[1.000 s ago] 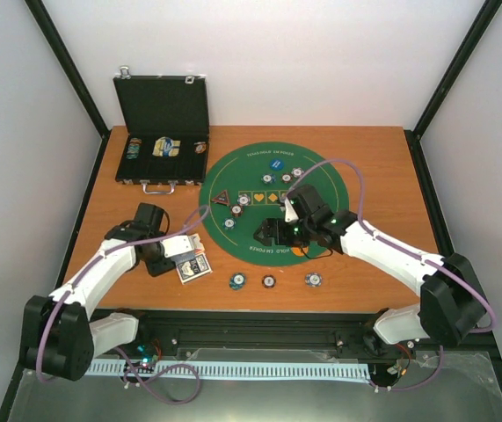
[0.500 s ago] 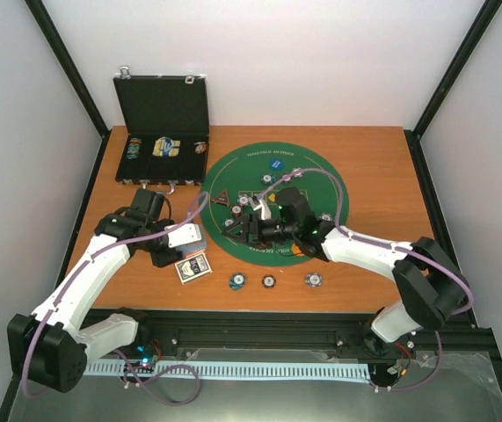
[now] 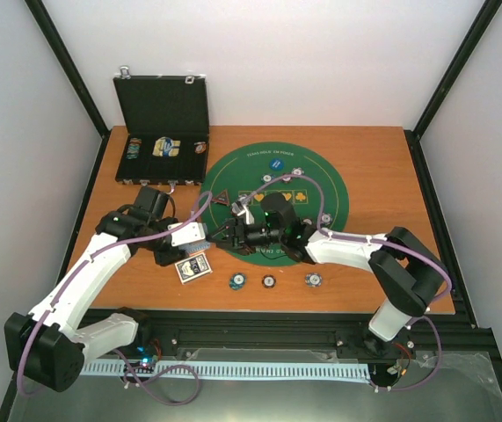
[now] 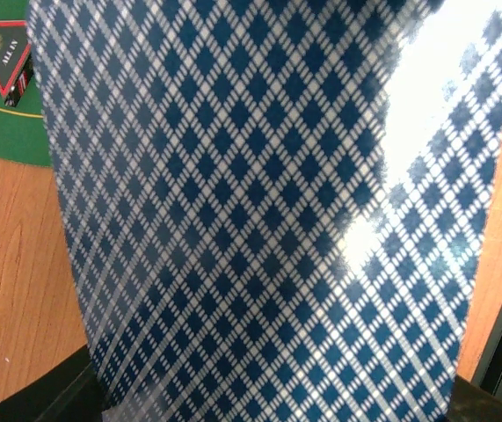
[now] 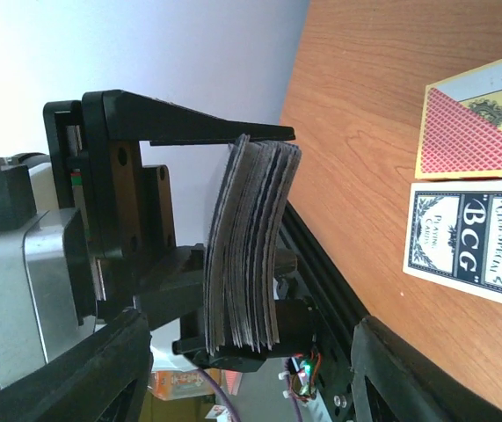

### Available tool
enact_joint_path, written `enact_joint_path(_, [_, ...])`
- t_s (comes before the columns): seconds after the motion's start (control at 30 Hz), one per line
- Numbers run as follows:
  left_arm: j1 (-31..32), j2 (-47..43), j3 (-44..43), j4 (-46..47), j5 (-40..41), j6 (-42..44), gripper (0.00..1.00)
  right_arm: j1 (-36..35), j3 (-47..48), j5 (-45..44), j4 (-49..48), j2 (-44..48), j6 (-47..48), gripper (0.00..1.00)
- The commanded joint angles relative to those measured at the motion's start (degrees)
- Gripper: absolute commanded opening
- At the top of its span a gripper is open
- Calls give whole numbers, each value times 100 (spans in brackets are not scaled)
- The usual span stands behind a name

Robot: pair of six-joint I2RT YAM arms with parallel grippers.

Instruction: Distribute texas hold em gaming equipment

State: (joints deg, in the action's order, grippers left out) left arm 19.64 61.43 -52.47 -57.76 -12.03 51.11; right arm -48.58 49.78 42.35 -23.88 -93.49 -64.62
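**Deck of cards clamped in the left fingers, with the right fingers spread around it**

The deck is gripped across its width and slightly bowed. It is held over the worktop, just off the left rim of the green mat. The right fingers are set wide on either side of the deck, and no contact can be made out. Three striped chips are laid near the front edge. The red-edged triangular token is seen on the mat.

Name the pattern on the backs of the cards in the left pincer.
Blue-and-white diamond lattice on the cards; the left wrist view shows it best.
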Motion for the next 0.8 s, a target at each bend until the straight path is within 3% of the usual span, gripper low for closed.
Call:
enact_joint_path(0.0, [58, -34, -222, -18, -61, -83, 1, -120, 226, 78, -473, -221, -225, 62])
enact_joint_path(0.27, [62, -45, -175, 21, -51, -48, 1, -284, 531, 106, -825, -717, -517, 53])
enact_joint_path(0.6, [66, -86, -116, 95, -5, 116, 1, -381, 684, 109, -959, -992, -715, 18])
enact_joint_path(0.63, [66, -95, -122, 110, -17, 127, 6, -381, 656, 100, -987, -992, -737, 16])
enact_joint_path(0.67, [66, -104, -130, 97, -34, 139, 25, -383, 624, 90, -1002, -981, -751, 14])
enact_joint_path(0.73, [66, -133, -133, 51, -111, 177, 85, -382, 573, 68, -1000, -955, -760, 9])
enact_joint_path(0.77, [66, -163, -132, 58, -157, 172, 98, -381, 557, 64, -996, -940, -762, 9])
